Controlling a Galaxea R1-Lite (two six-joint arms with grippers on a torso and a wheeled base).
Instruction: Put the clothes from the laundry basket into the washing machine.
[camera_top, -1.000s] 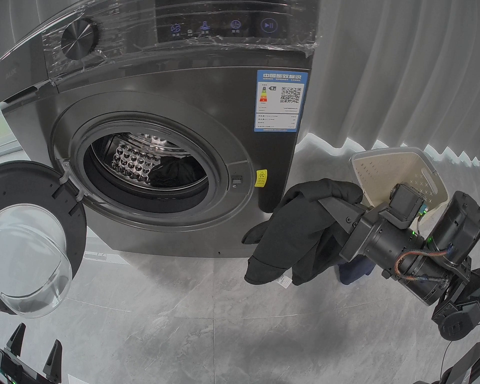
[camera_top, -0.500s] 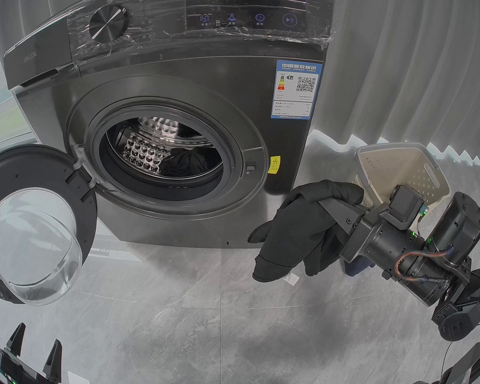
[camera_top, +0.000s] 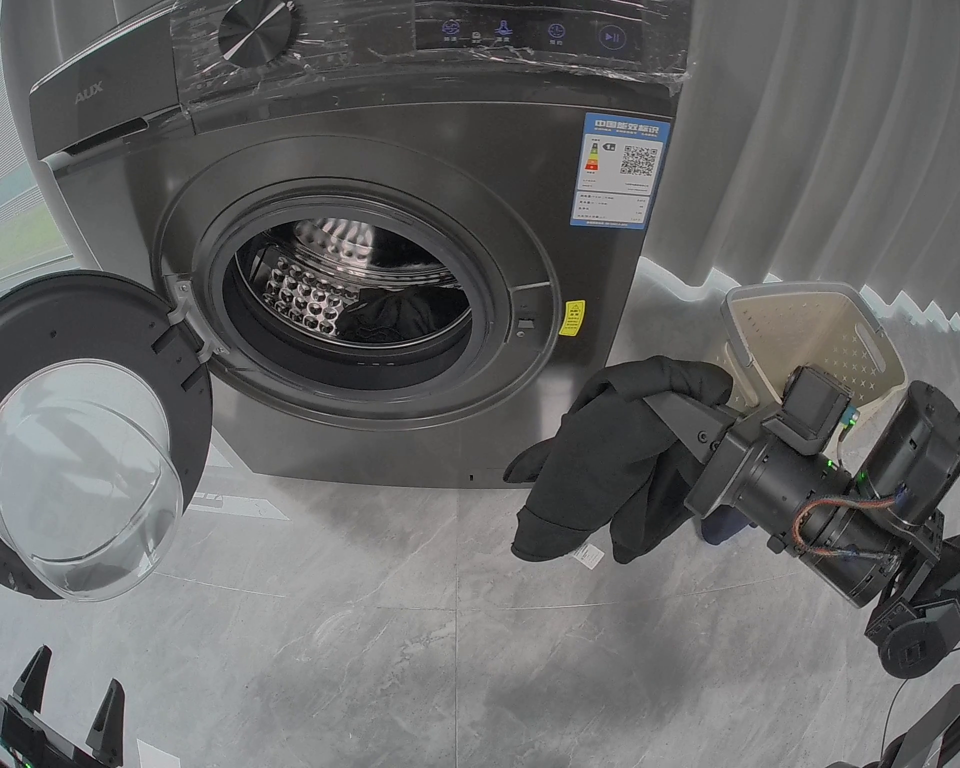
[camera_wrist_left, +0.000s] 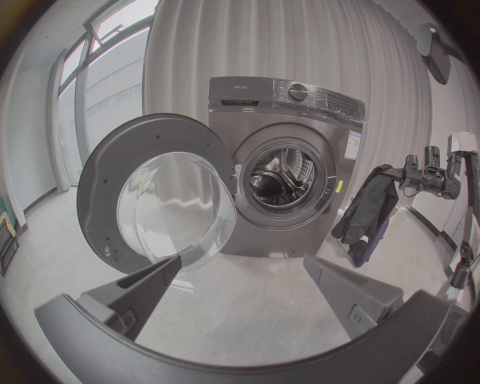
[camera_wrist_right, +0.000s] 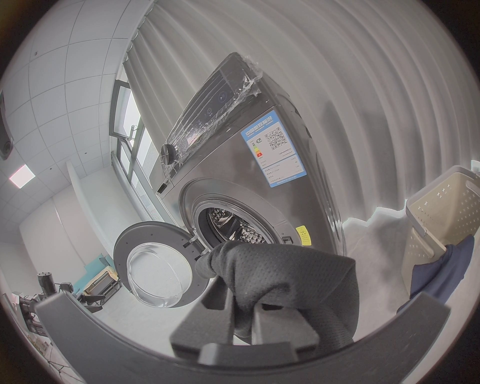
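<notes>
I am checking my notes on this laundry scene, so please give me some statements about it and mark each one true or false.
1. The door of the washing machine stands open. True.
2. The right tool is shut on a black garment that hangs above the floor. True.
3. The drum is empty. False: a dark cloth lies inside the drum.
4. The left tool grips a towel. False: the left tool is open and holds nothing.
</notes>
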